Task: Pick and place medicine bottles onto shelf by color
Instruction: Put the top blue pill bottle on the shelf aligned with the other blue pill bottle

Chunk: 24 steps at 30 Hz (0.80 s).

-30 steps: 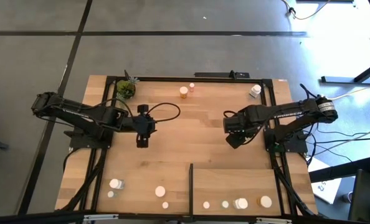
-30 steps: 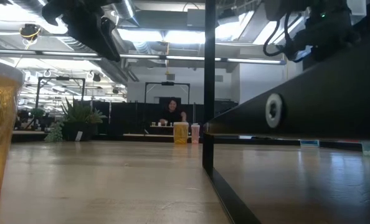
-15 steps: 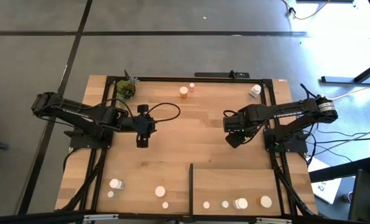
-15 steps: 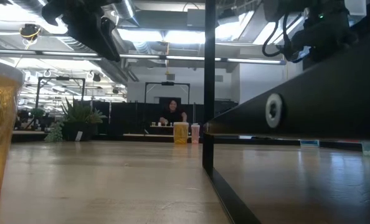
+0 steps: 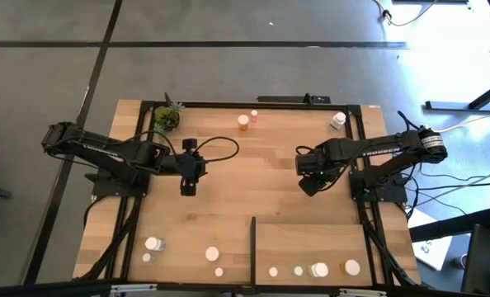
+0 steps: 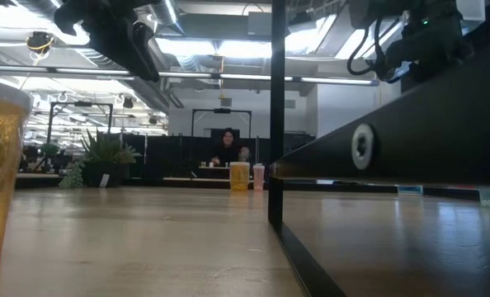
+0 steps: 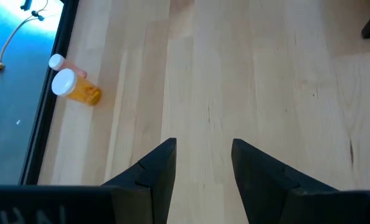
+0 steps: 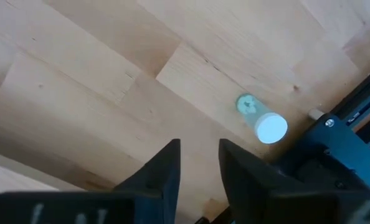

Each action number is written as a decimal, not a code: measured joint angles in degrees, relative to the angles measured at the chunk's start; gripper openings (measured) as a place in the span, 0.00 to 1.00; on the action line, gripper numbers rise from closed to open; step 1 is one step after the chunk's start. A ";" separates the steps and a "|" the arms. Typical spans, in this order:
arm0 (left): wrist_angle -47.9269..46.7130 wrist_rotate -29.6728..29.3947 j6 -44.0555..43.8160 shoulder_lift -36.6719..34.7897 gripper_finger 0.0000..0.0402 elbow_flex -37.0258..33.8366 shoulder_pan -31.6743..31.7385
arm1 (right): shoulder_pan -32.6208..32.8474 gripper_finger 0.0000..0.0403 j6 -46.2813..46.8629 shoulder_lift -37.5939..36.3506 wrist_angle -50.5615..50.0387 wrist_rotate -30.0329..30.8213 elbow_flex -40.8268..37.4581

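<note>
Bottles point(image 5: 243, 121) stand well apart from both empty, part-open claws: left point(image 5: 186, 189); right point(image 5: 308, 186).

Left end effector point(image 5: 186, 188) parted, empty, right end effector point(image 5: 308, 188) likewise

Potted plant point(image 5: 167, 118); perhaps a seated person point(image 6: 228, 149).

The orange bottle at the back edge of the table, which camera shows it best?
The left wrist view: the orange bottle shows large, with its white cap and amber body clear, beside a smaller pinkish bottle. The high view shows it only as a tiny spot. The low view shows it small and far off. The right wrist view misses it.
</note>
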 joint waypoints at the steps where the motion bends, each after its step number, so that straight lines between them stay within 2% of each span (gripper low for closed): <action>1: 0.00 0.00 0.00 0.00 0.37 0.00 0.00 | 0.00 0.27 -0.04 0.00 -0.01 0.00 0.00; 5: 0.00 0.00 0.00 0.00 0.37 0.01 0.02 | 0.00 0.30 -0.10 0.00 -0.07 0.02 0.00; 10: 0.00 -0.01 -0.02 0.00 0.37 0.02 0.00 | 0.00 0.41 -0.06 0.01 -0.34 0.15 0.00; 15: 0.00 0.00 -0.04 -0.01 0.37 0.01 0.00 | -0.15 0.50 3.94 1.94 -3.87 3.48 0.00; 24: 0.02 -0.01 1.04 0.00 0.37 0.01 0.00 | -3.02 0.52 7.00 7.48 -5.98 1.70 0.00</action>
